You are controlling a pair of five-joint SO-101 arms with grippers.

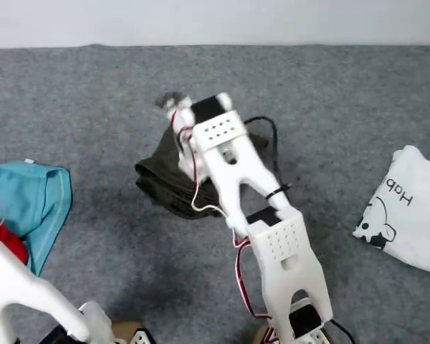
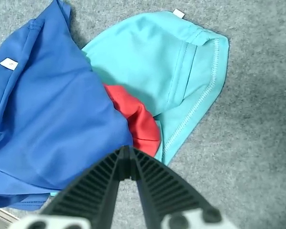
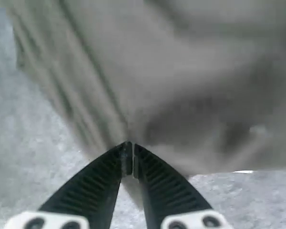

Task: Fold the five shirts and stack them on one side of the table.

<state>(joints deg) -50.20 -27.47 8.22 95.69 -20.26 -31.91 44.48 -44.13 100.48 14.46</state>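
**Right claw pinched on the olive shirt at mid-table**

My right claw (image 3: 127, 153) is clenched on the dark olive cotton shirt (image 1: 163, 180). The black ribbed jaws meet at their tips, right where the cloth's pleats gather. From the wrist, those folds fan away from my fingertips, so the fabric runs lengthwise out from the pinch.

From above, the olive shirt is a bunched bundle in the middle of the grey carpeted table (image 1: 330, 107). It lies crosswise under my right arm (image 1: 229, 159) and shows on both sides of it, with most of it on the left.

That arm rises from its base at the near edge. It stretches diagonally away and to the left, with the wrist over the far end of the bundle.

My left claw (image 2: 129, 158) is closed too, its tips pressed together. It hangs over the seam where the royal blue smooth shirt (image 2: 47, 109) overlaps the small red shirt (image 2: 142, 125). I cannot tell whether it touches either one.

The turquoise stitched shirt (image 2: 174, 62) lies beneath both, with its hemmed edge turned towards the table's middle. This heap sits at the left side, well apart from the olive bundle.

My left arm (image 1: 18, 283) stands at the near-left corner, beside the heap.

The white folded shirt with a black print (image 1: 408, 208) rests tilted at the right edge, well apart from both claws.
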